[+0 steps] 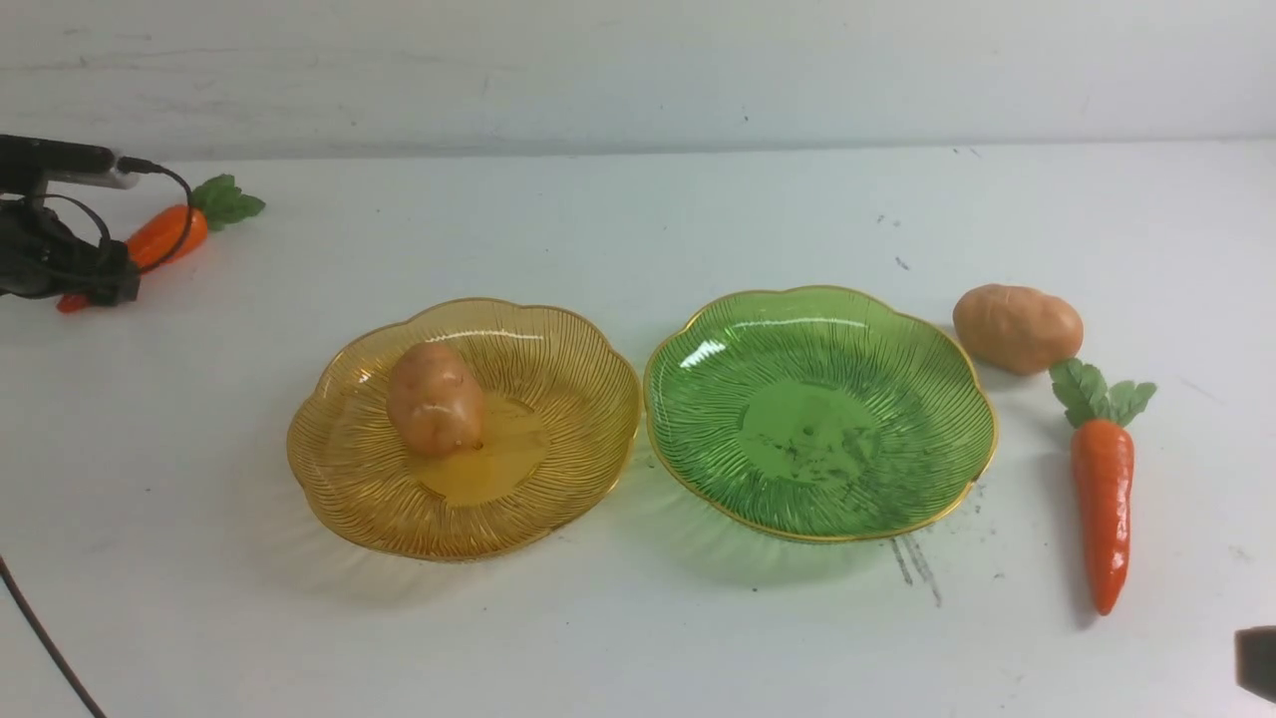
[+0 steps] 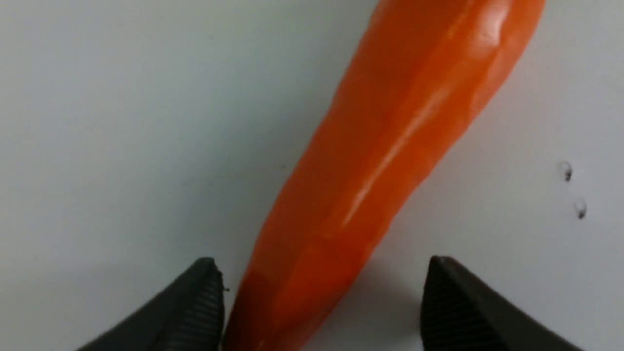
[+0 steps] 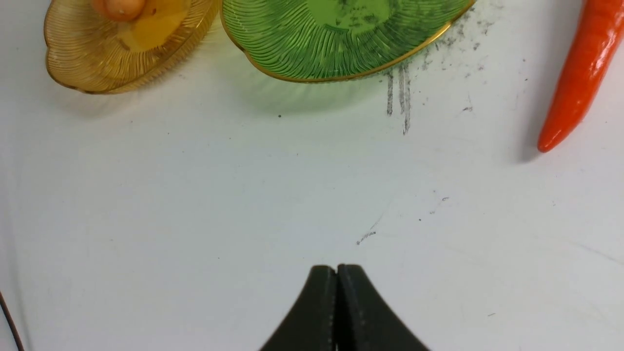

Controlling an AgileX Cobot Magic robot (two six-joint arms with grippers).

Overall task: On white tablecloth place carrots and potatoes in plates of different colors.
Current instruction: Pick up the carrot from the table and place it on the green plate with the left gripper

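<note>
Front camera count: two plates, two carrots, two potatoes on the white tablecloth [image 1: 638, 638]. The amber plate [image 1: 344, 499] sits right against the green plate [image 1: 718, 499] on its left and has one potato [image 1: 436, 399] in it; the green plate holds nothing. The other potato [image 1: 1017, 327] is just off the green plate's right rim, with a carrot [image 1: 1104, 509] beside it, leaves toward the potato. The second carrot [image 1: 169, 234] lies way left of the green plate, past the amber one, under the left gripper [image 1: 100, 284]. On the left wrist cam the fingers [image 2: 195, 307] are spread and straddle that carrot near its thin end. Its long axis runs away from them, a bit skewed, so closing there looks like the next move. On the right wrist cam the right gripper [image 3: 336, 273] is pressed together, holding nothing, hanging well short of the green plate.
</note>
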